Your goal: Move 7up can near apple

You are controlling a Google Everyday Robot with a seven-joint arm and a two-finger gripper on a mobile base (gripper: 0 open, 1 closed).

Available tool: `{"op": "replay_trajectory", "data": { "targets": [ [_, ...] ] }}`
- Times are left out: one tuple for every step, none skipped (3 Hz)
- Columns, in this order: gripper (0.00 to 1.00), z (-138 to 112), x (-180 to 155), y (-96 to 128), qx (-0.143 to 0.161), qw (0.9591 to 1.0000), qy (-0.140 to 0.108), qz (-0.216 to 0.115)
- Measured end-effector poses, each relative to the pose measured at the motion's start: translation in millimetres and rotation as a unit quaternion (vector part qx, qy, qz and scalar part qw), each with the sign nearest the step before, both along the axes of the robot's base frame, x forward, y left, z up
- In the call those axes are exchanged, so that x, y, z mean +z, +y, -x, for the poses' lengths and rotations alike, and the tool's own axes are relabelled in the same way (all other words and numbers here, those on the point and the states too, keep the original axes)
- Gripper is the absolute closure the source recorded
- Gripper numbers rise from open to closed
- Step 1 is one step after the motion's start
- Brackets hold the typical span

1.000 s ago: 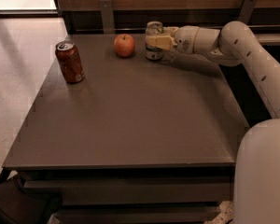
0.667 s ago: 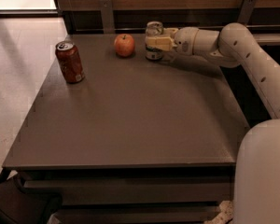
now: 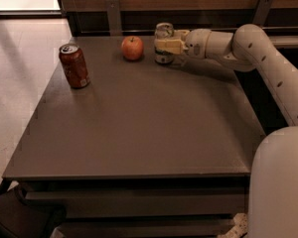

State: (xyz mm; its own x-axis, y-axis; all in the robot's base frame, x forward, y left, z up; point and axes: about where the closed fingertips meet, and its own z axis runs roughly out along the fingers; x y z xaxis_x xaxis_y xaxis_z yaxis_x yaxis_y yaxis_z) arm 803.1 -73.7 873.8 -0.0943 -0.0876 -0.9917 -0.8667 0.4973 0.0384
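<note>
From where I stand, the 7up can (image 3: 164, 31) is upright at the far edge of the table (image 3: 149, 128), just to the right of the apple (image 3: 132, 47) with a narrow gap between them, not touching. The tool (image 3: 163, 45) reaches in from the right at the end of the pale arm (image 3: 268, 58), and its two fingers are opening around the can's middle, one pale finger showing across the front. The can's base looks to be resting on the table, though I would not swear to it from this angle. A soda can like this should be light and stiff enough if full, but thin-walled and smooth, so a hard squeeze could dent it and a loose one could let it slip. The mid-body hold it is releasing seems the sensible place (low enough not to tip, clear of the rim). No lettering on it can be read from here; only the silver top and pale side show. The reddish-brown can (image 3: 74, 66) stands well apart near the table's left edge, its label also unreadable. The can seems close enough to the apple already.
</note>
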Motion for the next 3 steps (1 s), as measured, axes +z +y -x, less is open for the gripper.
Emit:
{"op": "replay_trajectory", "data": {
  "targets": [
    [0.16,0.0,0.0,0.1,0.000,1.0000,0.000,0.000],
    [0.00,-0.1,-0.6,3.7,0.002,1.0000,0.001,0.000],
    [0.00,-0.1,-0.6,3.9,0.003,1.0000,0.001,0.000]
  ]
}}
